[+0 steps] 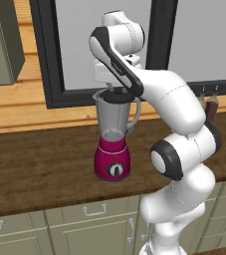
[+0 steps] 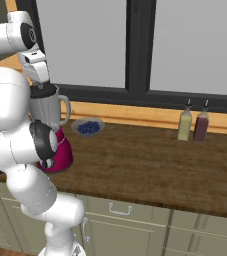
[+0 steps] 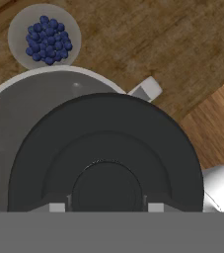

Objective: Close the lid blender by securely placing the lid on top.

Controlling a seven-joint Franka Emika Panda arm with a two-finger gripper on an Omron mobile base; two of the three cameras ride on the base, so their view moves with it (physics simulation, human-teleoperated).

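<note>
Blender (image 1: 113, 149) at centre of left base view, standing upright on the brown counter (image 1: 40, 169): magenta base with round dial facing the camera, clear grey jar above, handle on the jar's right side. Same blender at left of right base view (image 2: 55, 135), partly behind the white arm.

Lid (image 1: 116, 95) is a dark disc at the jar's mouth, at centre of the left base view, directly under the gripper (image 1: 115, 90). Gripper is clenched on the lid, pointing straight down (fingertips mostly lost against the dark disc in that view). In the right base view the lid (image 2: 43, 91) shows as a dark cap on top of the jar at upper left, gripper (image 2: 41, 84) just above it.

Hand view: lid (image 3: 106, 158) takes up the lower middle of the frame, raised round centre between the two fingertips at the bottom edge. Jar rim (image 3: 44, 74) shows as a pale arc beyond the lid toward upper left, so the lid sits off-centre over the mouth here; whether it touches the rim I cannot tell. Handle top (image 3: 145, 90) sticks out at the lid's upper right.

Bowl of blueberries (image 3: 44, 37) in upper left of hand view, on the counter, near the jar but apart from it. Two bottles (image 2: 194, 125) at right of right base view, side by side, well apart from the blender.
</note>
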